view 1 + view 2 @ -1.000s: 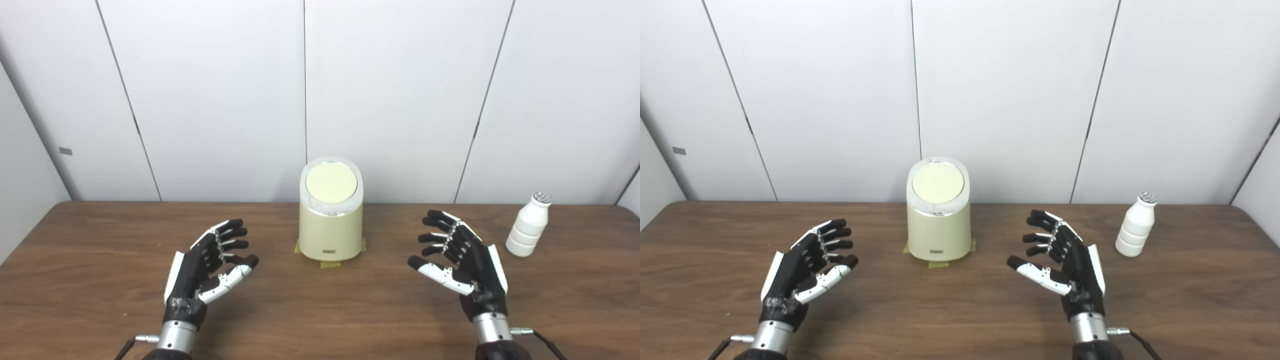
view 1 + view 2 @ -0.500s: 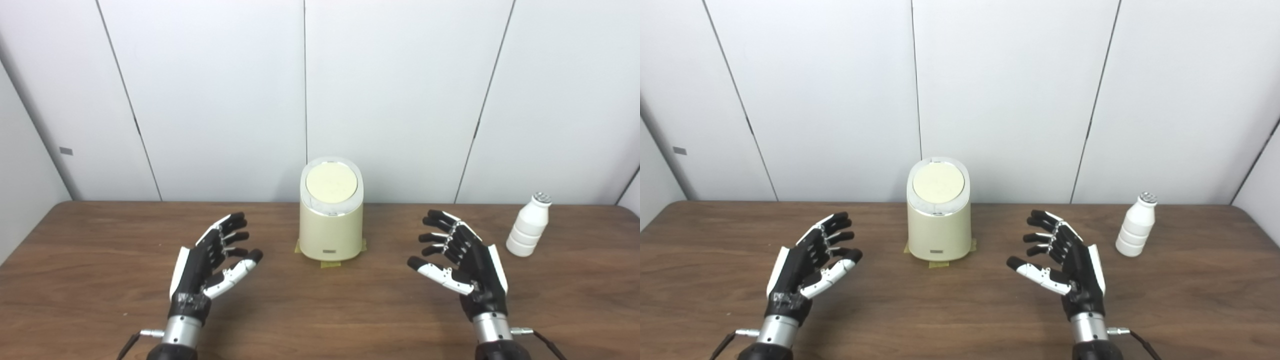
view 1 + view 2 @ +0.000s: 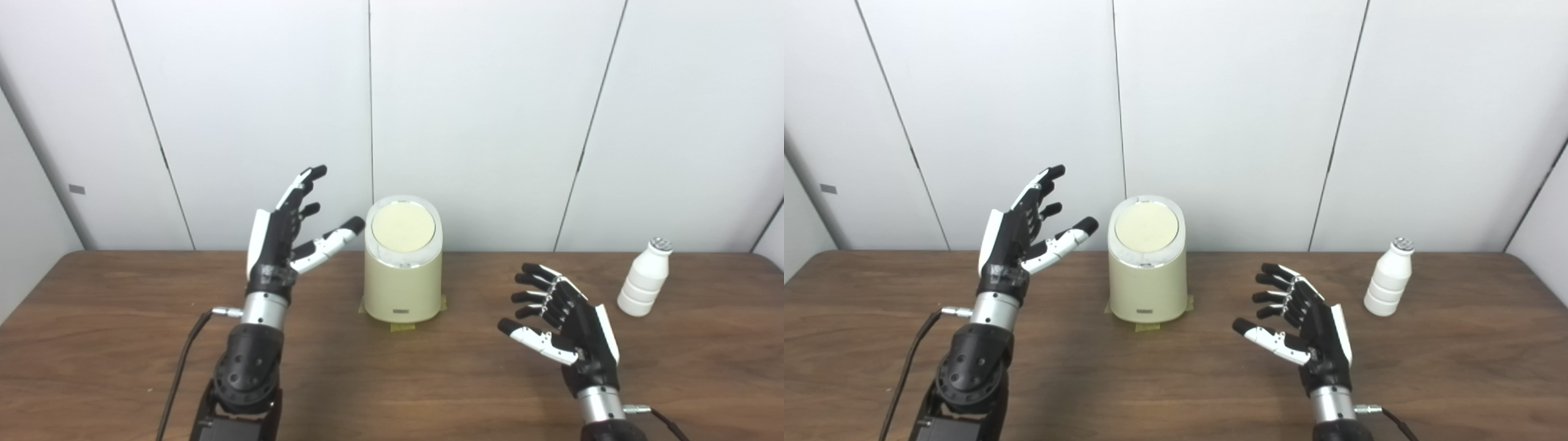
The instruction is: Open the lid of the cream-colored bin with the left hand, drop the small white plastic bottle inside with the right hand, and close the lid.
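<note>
Nearest, at about five o'clock on the desk [image 3: 122,367], the right hand [image 3: 566,331] hovers low, palm inward, fingers spread and holding nothing. At nine o'clock of the cream-colored bin [image 3: 402,269] the left hand [image 3: 288,229] is raised beside it, fingers splayed, thumb nearly at the lid [image 3: 403,228], which is shut. Farther off at two o'clock stands the small white plastic bottle [image 3: 644,277], upright and well apart. Bring the left fingertips to the lid's rim and lift gently, since tape alone seems to anchor the base.
</note>
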Motion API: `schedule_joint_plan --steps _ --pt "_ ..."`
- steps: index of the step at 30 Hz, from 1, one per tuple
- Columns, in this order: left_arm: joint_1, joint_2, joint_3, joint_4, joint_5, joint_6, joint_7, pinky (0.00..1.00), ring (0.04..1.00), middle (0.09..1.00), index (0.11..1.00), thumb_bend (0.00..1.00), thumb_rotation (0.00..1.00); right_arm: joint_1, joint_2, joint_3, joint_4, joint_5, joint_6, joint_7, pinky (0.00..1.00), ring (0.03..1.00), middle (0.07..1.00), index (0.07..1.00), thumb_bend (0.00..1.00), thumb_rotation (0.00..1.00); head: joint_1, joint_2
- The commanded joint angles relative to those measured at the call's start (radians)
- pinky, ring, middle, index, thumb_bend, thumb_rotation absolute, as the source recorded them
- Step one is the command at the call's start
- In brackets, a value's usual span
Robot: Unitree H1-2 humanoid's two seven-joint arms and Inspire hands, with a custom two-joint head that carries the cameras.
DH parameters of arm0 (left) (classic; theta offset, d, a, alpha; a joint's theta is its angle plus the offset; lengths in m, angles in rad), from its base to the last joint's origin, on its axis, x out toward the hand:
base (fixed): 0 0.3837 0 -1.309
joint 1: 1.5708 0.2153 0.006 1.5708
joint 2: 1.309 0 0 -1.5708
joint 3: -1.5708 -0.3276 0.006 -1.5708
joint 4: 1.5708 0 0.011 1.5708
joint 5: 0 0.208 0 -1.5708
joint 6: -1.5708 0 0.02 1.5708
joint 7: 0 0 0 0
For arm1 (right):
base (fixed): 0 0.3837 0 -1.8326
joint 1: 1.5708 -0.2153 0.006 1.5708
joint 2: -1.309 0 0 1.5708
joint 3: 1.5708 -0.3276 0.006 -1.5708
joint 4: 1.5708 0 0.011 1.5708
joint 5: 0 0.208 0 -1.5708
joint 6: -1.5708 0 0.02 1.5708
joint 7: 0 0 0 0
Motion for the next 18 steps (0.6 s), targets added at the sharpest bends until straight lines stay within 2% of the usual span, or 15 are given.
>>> schedule_joint_plan --steps 1,4,7,12,15,18 --pt "-0.106 0.013 -0.005 -0.005 0.024 0.005 0.009 0.91 0.999 0.999 0.994 0.82 0.30 -0.035 -0.001 0.001 -0.040 -0.002 -0.023 0.000 0.48 0.594 0.697 0.706 0.68 0.18 0.000 0.000" --pt "-0.157 0.017 -0.020 0.025 0.049 0.027 0.012 0.95 1.000 1.000 1.000 0.88 0.29 -0.034 0.001 0.003 -0.043 -0.006 -0.020 -0.001 0.49 0.599 0.707 0.716 0.67 0.18 0.003 0.003" --pt "-0.204 0.034 -0.056 0.055 0.129 0.064 0.023 0.93 1.000 1.000 1.000 0.92 0.32 -0.034 0.002 0.006 -0.046 -0.014 -0.022 -0.004 0.49 0.598 0.710 0.718 0.66 0.17 0.000 0.005" --pt "-0.245 0.037 -0.089 0.113 0.201 0.073 0.054 0.98 1.000 1.000 1.000 0.94 0.32 -0.035 0.004 0.006 -0.043 -0.008 -0.029 0.001 0.48 0.595 0.715 0.726 0.65 0.15 -0.010 0.007" --pt "-0.264 0.037 -0.099 0.150 0.221 0.079 0.060 0.95 1.000 1.000 1.000 0.94 0.28 -0.038 0.004 0.003 -0.036 -0.006 -0.036 0.000 0.48 0.593 0.710 0.724 0.65 0.15 -0.013 0.008" --pt "-0.273 0.041 -0.106 0.182 0.225 0.074 0.052 0.99 1.000 1.000 1.000 0.93 0.22 -0.041 0.004 0.002 -0.034 -0.002 -0.039 0.001 0.48 0.589 0.707 0.722 0.66 0.16 -0.013 0.010"
